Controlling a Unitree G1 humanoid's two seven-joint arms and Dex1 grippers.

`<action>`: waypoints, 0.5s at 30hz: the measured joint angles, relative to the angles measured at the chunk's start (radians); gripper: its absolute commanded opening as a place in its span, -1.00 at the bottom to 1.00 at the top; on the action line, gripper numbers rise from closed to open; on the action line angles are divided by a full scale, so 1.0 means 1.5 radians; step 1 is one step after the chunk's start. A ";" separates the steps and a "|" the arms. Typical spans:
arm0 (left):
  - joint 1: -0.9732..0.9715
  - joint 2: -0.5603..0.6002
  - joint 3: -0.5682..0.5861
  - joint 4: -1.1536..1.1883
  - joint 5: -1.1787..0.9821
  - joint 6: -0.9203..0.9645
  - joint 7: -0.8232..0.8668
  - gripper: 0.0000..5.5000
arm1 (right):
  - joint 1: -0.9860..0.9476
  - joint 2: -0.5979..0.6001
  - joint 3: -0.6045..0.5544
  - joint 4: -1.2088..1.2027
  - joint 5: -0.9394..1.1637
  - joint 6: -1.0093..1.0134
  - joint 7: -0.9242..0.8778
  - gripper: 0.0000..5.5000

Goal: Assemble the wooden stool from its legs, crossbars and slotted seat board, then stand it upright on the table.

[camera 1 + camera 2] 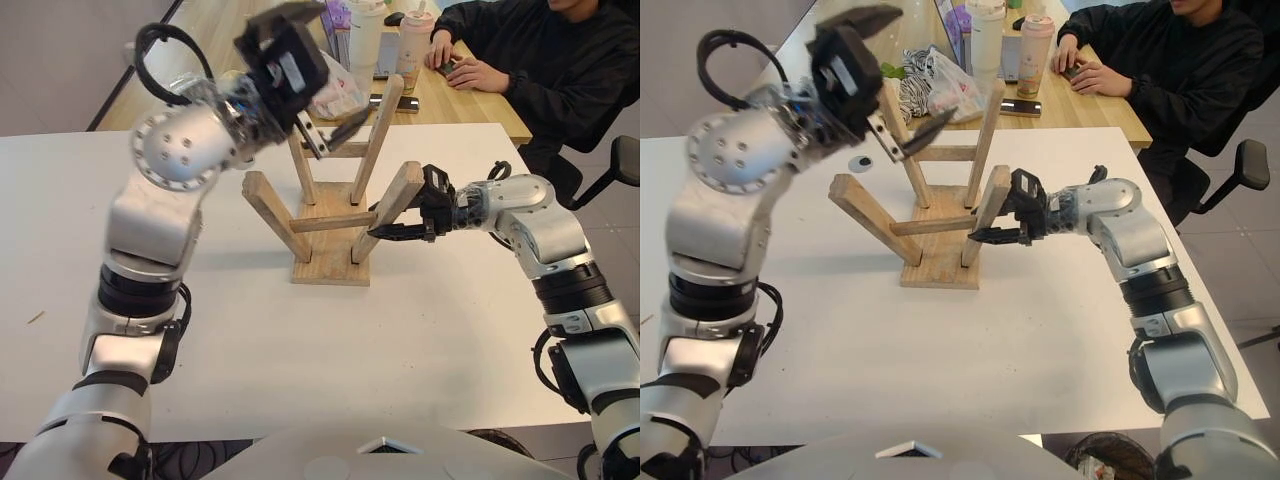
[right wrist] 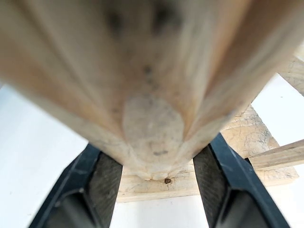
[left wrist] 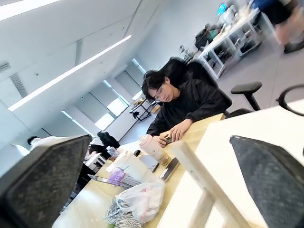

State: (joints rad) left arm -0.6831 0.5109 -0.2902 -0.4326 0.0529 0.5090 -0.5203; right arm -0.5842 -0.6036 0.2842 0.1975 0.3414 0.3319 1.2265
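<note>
My right gripper (image 1: 393, 222) is pinching the front right leg (image 1: 408, 182) of the stool (image 1: 335, 222). One pad is pressing on each side of the wood, partway up from the seat board (image 1: 330, 268). The stool is sitting upside down on the white table (image 1: 450, 350). Its seat board is lying flat, and all four legs are sticking up and splaying outward with crossbars joining them. My left gripper (image 1: 340, 65) is hanging in the air over the back legs, fingers spread wide apart, high above the rear crossbar (image 1: 340, 150).
</note>
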 measured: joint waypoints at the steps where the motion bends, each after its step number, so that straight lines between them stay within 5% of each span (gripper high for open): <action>1: 0.021 0.002 -0.044 0.000 0.053 -0.014 0.015 0.96 | -0.001 0.001 0.000 0.000 0.000 0.003 -0.008 -0.27; 7: 0.089 0.041 -0.179 0.058 0.274 -0.127 0.050 0.96 | -0.004 0.003 0.001 0.001 0.000 0.018 -0.035 -0.27; 15: 0.119 0.032 -0.208 0.110 0.430 -0.229 0.101 0.96 | -0.008 0.005 0.002 0.002 0.002 0.038 -0.050 -0.27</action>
State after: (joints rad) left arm -0.5040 0.5590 -0.6030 -0.2682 0.6983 0.1656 -0.3694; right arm -0.5969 -0.5964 0.2867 0.2012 0.3449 0.3889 1.1518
